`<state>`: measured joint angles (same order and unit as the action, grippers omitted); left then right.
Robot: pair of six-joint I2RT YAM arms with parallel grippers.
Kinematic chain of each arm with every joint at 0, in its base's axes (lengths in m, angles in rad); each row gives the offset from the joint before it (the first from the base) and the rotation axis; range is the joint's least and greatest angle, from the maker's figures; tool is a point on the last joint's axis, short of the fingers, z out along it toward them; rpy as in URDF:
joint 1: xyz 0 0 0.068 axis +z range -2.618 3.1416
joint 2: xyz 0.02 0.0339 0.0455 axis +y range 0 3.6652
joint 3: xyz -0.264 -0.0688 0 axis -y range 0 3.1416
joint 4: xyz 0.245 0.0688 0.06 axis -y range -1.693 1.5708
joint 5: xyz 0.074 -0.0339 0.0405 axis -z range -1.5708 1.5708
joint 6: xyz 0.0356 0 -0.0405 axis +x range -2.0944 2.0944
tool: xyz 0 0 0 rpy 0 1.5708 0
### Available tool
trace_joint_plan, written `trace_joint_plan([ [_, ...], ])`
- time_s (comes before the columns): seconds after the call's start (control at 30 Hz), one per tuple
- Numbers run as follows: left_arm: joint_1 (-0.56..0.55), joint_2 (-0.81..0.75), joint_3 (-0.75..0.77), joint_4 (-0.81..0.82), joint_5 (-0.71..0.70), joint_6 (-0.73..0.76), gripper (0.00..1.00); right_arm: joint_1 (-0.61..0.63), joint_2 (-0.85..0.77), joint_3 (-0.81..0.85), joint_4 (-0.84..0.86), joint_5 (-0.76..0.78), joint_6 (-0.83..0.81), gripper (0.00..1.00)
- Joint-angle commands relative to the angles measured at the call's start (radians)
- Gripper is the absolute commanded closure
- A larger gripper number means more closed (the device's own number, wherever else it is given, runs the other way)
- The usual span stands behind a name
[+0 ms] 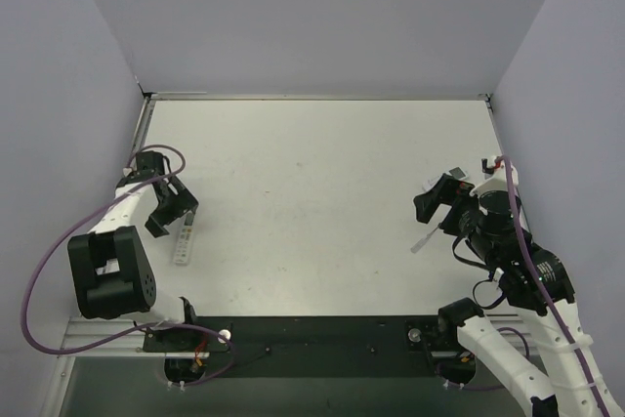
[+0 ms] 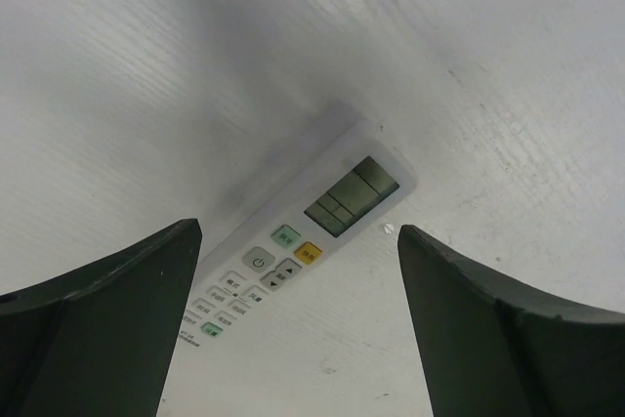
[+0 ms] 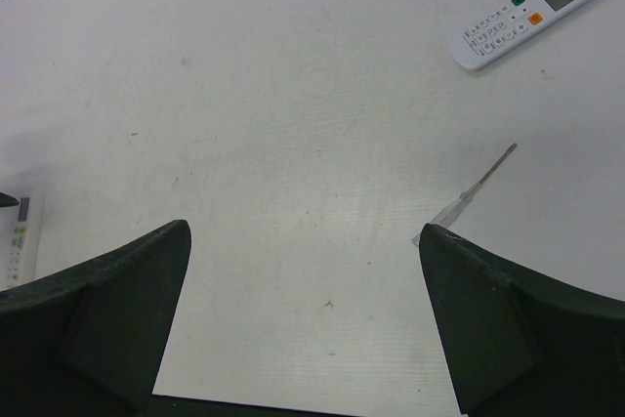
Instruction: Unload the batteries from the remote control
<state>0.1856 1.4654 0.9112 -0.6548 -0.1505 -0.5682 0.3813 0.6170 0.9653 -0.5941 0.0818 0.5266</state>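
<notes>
The left gripper (image 2: 298, 229) hung close over the flat white table top (image 1: 312, 163), its two dark fingers (image 2: 107, 310) spread wide with nothing held between them. In the gap between them, a long white plastic remote control (image 2: 293, 241) lay on the table face up. Its grey display sat at the far end, with a green and a yellow button just below it. From above, we saw this remote near the left wall, its far end under the left gripper.

The right gripper (image 3: 303, 229) was also wide open and empty, raised above the right side of the table. Beyond its right finger lay a second white plastic remote control (image 3: 527, 15), also face up, with a green and an orange button beside its display. A thin white stick with a grey metal tip (image 3: 467, 198) lay on the table between that remote and the gripper, touching neither.

Both remotes showed only their button sides, so we could not tell where the batteries were.
</notes>
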Motion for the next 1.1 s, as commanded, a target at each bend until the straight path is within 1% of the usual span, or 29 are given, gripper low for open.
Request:
trace_joint_plan([
  [0.0,0.002,0.026,0.018,0.053,0.081,0.05,0.07,0.007,-0.008,0.007,0.005,0.019,-0.048,0.03],
  [0.2,-0.044,0.042,-0.003,0.043,0.147,0.067,0.07,0.007,-0.017,-0.01,0.002,0.018,-0.05,0.03],
  [0.33,-0.075,0.024,-0.021,0.02,0.18,0.07,0.09,0.007,-0.007,-0.014,-0.007,0.012,-0.05,0.04],
  [0.4,-0.093,0.015,-0.026,0.017,0.18,0.073,0.14,0.007,-0.003,-0.013,-0.012,0.012,-0.05,0.04],
  [0.53,-0.107,0.025,-0.031,-0.006,0.158,0.083,0.18,0.007,0.013,-0.007,-0.021,0.018,-0.051,0.04],
  [0.63,-0.123,0.047,-0.018,-0.019,0.158,0.115,0.27,0.007,0.021,-0.005,-0.024,0.01,-0.04,0.05],
  [0.67,-0.133,0.055,-0.011,-0.028,0.158,0.128,0.28,0.005,0.023,-0.002,-0.024,0.009,-0.037,0.05],
  [0.7,-0.147,0.061,0.015,-0.04,0.131,0.143,0.29,0.008,0.024,-0.002,-0.026,0.007,-0.034,0.05],
  [0.77,-0.219,0.082,0.043,-0.077,0.086,0.209,0.28,0.007,0.026,-0.004,-0.029,0.003,-0.034,0.05],
  [0.87,-0.297,0.121,0.101,-0.124,-0.003,0.254,0.27,0.007,0.03,-0.007,-0.03,0.003,-0.03,0.05],
  [0.97,-0.331,0.151,0.121,-0.141,-0.046,0.28,0.25,0.008,0.041,0.001,-0.039,-0.005,-0.034,0.06],
  [1.07,-0.337,0.184,0.135,-0.147,-0.043,0.298,0.26,0.008,0.05,0.019,-0.055,-0.002,-0.045,0.06],
])
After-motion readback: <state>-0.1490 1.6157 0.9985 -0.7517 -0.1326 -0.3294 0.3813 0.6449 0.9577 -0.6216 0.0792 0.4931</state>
